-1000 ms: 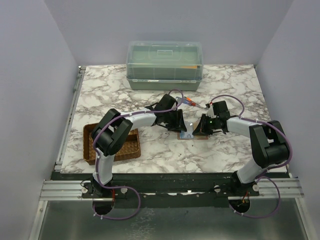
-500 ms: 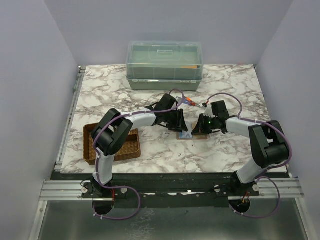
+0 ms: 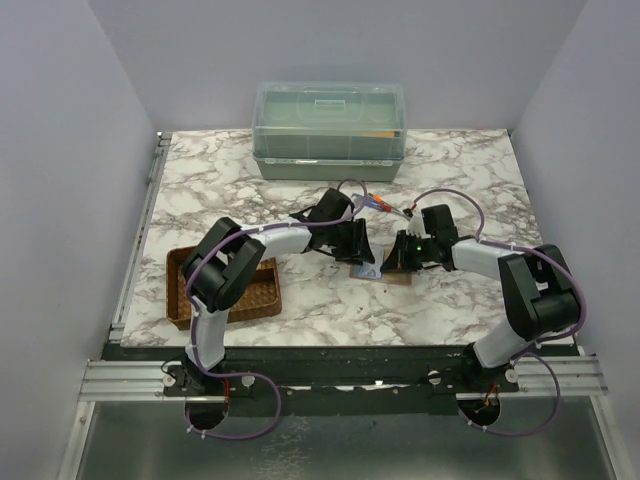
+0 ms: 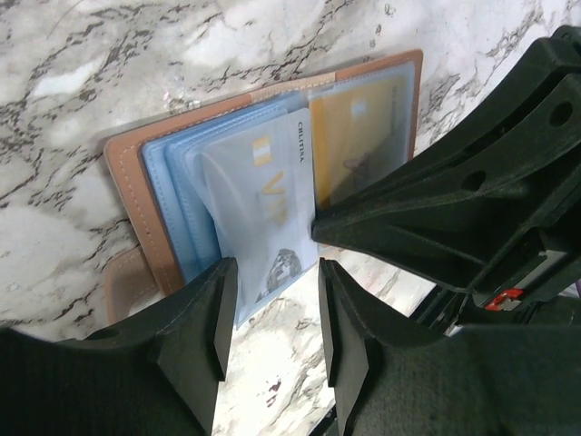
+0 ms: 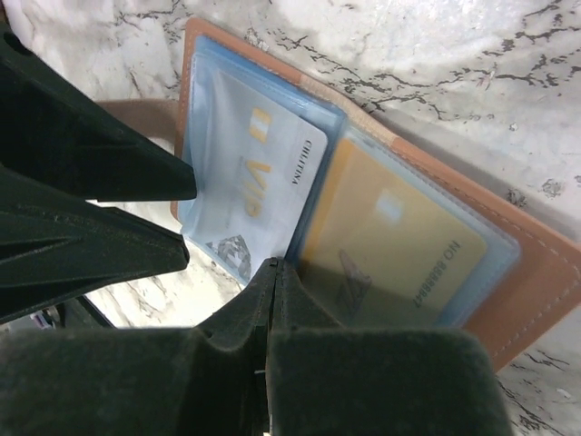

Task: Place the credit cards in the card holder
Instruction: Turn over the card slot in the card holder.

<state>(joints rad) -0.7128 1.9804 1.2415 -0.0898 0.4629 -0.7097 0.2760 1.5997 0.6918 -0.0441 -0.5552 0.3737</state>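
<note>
The pinkish-tan card holder lies open on the marble between my two grippers. In the left wrist view its leather edge frames clear blue sleeves. A light blue-white card marked VIP sits partly in the left sleeve, and its lower end sticks out. A gold card sits in the right sleeve. My left gripper is open, with its jaws on either side of the card's protruding end. My right gripper is shut and empty, its tip pressing by the fold at the gold card.
A brown woven tray stands at the front left. A green lidded box stands at the back. Red-and-blue screwdrivers lie just behind the grippers. The two grippers are almost touching over the holder.
My right gripper has moved a little left onto the holder. The pale card that stood up between the grippers now lies lower. The left arm has hardly moved.
</note>
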